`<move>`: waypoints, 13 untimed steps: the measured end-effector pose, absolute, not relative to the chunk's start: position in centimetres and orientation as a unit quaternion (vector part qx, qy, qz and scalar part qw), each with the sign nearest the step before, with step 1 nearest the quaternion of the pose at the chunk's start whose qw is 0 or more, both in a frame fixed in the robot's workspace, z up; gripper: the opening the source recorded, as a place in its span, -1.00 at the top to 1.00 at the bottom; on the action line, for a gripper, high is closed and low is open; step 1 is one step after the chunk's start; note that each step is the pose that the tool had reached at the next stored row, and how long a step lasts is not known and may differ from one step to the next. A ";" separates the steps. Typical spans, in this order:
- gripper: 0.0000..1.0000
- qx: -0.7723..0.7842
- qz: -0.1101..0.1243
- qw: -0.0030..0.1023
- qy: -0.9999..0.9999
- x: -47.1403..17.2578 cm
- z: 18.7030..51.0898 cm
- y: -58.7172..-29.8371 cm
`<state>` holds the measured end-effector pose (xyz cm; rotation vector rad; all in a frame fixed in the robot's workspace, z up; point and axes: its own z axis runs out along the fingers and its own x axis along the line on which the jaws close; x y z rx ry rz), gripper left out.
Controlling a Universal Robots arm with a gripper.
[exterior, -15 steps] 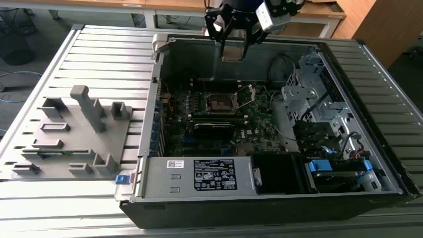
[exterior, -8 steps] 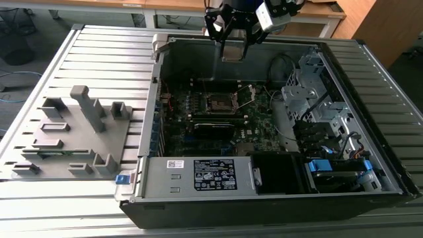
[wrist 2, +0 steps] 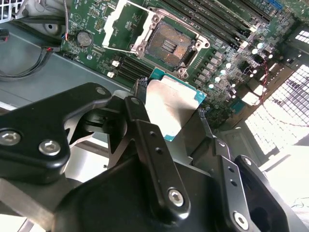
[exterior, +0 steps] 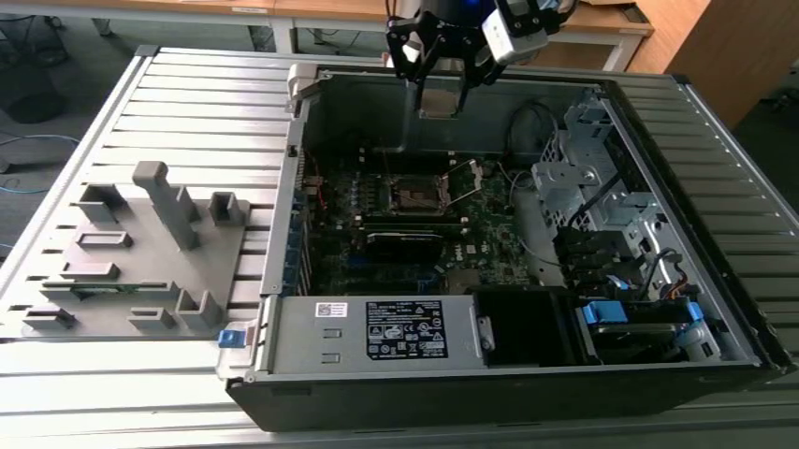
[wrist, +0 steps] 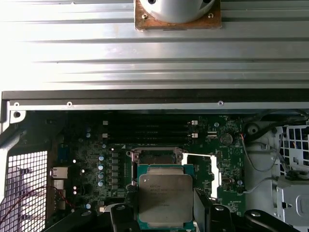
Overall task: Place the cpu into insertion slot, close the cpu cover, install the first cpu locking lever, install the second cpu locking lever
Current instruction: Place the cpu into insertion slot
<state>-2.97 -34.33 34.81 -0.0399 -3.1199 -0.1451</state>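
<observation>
Grip on the chip: my end effector (wrist 2: 171, 99) is closed on the cpu (wrist 2: 175, 104), one finger (wrist 2: 145, 121) on each of two opposite edges, the dull metal top showing in both wrist views. In the exterior view I hang with it above the rear of the open computer case (exterior: 281, 281), which lies on the ribbed table (exterior: 187, 103), well clear of the motherboard (exterior: 374, 262). The insertion slot (wrist 2: 168, 44) lies bare on that board, its contacts exposed and nothing seated in it. The cpu cover (wrist 2: 110, 26) stands swung up, tilted open at one side of the slot. A grey fixture (exterior: 138, 243) sits on the table to the exterior view's left of the case.
</observation>
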 end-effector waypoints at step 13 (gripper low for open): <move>-0.07 -0.013 -0.047 0.009 -0.999 -3.0 34.7 -34.3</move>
